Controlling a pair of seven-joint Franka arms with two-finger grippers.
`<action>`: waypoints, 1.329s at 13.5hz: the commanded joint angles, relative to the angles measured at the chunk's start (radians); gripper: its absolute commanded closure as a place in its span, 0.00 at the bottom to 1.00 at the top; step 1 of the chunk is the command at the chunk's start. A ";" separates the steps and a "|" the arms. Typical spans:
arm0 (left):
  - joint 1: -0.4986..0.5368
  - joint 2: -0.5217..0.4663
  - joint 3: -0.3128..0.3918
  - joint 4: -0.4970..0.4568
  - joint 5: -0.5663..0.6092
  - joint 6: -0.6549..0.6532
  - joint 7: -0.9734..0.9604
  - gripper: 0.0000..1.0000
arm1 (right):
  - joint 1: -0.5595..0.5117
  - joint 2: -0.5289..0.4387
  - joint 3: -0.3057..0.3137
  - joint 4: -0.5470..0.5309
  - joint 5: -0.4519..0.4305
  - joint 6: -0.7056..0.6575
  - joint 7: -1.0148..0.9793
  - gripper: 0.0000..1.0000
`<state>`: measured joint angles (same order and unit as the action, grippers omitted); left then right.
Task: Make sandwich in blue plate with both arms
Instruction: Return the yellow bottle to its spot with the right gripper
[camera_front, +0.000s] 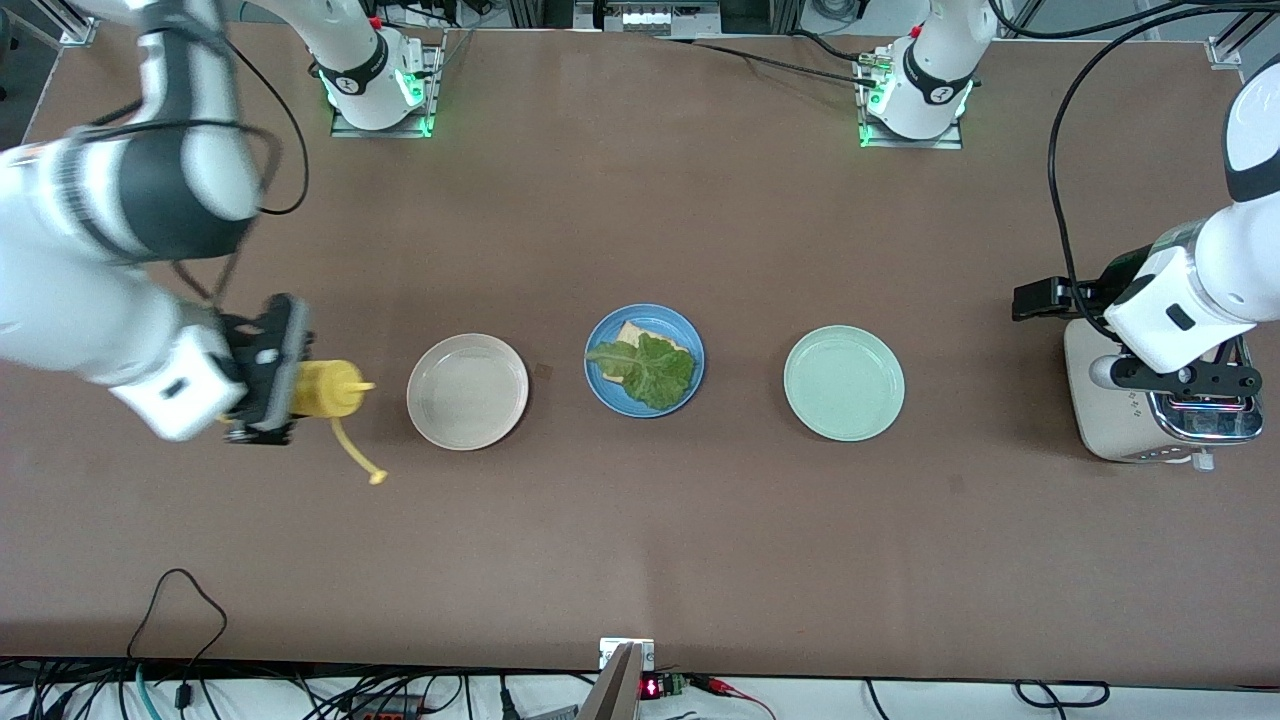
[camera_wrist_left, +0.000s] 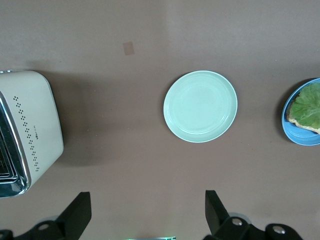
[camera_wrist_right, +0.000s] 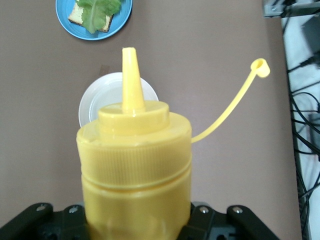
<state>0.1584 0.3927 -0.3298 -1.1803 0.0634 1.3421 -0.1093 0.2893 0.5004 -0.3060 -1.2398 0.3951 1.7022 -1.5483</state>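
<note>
The blue plate (camera_front: 600, 385) sits mid-table with one toasted bread slice (camera_front: 632, 333) on it and a ruffled lettuce leaf (camera_front: 650, 368) on top. No second slice shows. My right gripper (camera_front: 270, 375) is shut on a yellow squeeze bottle (camera_front: 325, 388) over the table beside the beige plate (camera_front: 467, 391), toward the right arm's end. The bottle's nozzle (camera_wrist_right: 131, 75) points toward that plate, and its cap (camera_wrist_right: 260, 67) hangs loose on a strap. My left gripper (camera_wrist_left: 148, 200) is open and empty, over the table by the toaster (camera_wrist_left: 30, 125).
A pale green plate (camera_front: 844, 383) lies empty between the blue plate and the toaster (camera_front: 1120, 420), which stands at the left arm's end. The beige plate is empty too. Cables run along the table edge nearest the front camera.
</note>
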 joint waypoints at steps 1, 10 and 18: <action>0.003 0.002 0.003 0.004 -0.001 -0.011 0.000 0.00 | -0.155 -0.017 0.027 -0.068 0.175 0.002 -0.209 1.00; 0.003 0.002 0.006 0.001 -0.001 -0.011 -0.003 0.00 | -0.518 -0.017 0.027 -0.351 0.616 -0.248 -0.731 1.00; 0.003 0.002 0.006 0.001 0.001 -0.012 -0.003 0.00 | -0.622 0.148 0.027 -0.425 0.725 -0.331 -1.019 1.00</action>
<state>0.1590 0.3987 -0.3233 -1.1804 0.0634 1.3413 -0.1094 -0.3062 0.6136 -0.3001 -1.6823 1.0809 1.4022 -2.5291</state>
